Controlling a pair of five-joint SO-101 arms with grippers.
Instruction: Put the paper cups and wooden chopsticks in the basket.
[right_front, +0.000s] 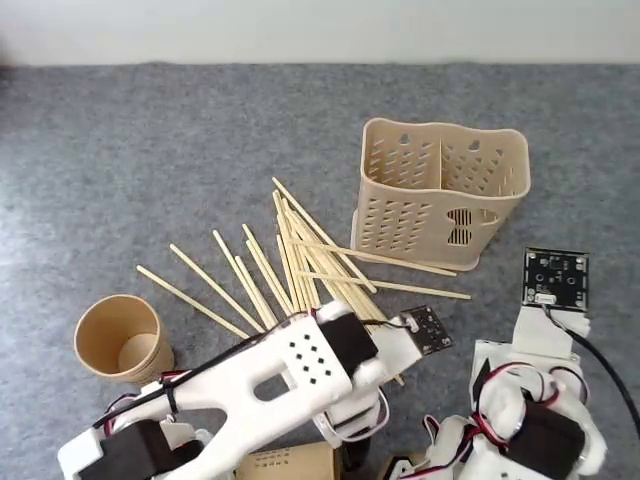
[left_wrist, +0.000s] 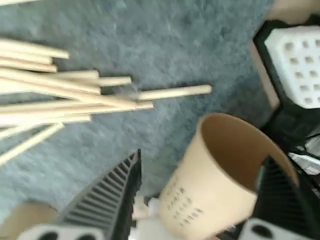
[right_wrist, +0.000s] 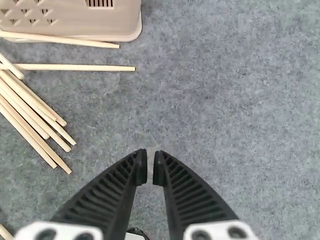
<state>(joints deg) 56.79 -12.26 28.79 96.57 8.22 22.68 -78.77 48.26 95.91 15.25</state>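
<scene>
chopsticks (right_front: 300, 270) lie fanned across the middle of the high view on grey carpet (right_front: 150, 150), a few reaching the foot of the upright basket (right_front: 400, 225) at upper right. one paper cup (right_front: 120, 338) stands mouth-up at lower left. left gripper (left_wrist: 202, 156) is spread wide around a second paper cup (left_wrist: 215, 185), which is tilted, one jaw against its rim, a gap at the other. right gripper (right_wrist: 150, 160) is clenched on nothing above bare carpet.

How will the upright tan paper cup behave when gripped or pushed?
The upright tan paper cup looks empty and thin-walled, so it is probably light and easily crushed. It narrows towards its base, so a push near the rim may tip it.
</scene>
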